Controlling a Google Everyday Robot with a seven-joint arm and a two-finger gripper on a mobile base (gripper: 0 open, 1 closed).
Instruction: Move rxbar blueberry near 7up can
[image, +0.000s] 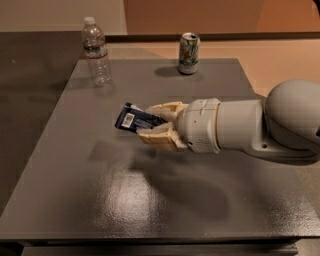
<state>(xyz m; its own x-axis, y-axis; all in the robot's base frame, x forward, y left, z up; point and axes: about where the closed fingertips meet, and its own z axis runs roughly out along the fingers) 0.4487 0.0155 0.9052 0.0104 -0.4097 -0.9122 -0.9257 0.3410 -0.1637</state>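
One rxbar blueberry (134, 119) sits pinched in your claw (147, 121), raised over the middle of the grey surface (150, 210), with its white barcode end sticking out past the fingers. You have the claw closed on the bar's other end, one tan finger on each side. The bar's shadow lies on the surface beneath. Your 7up can (189, 53) stands upright near the far edge, well apart from the bar. A clear water bottle (96, 52) stands at the far left corner.
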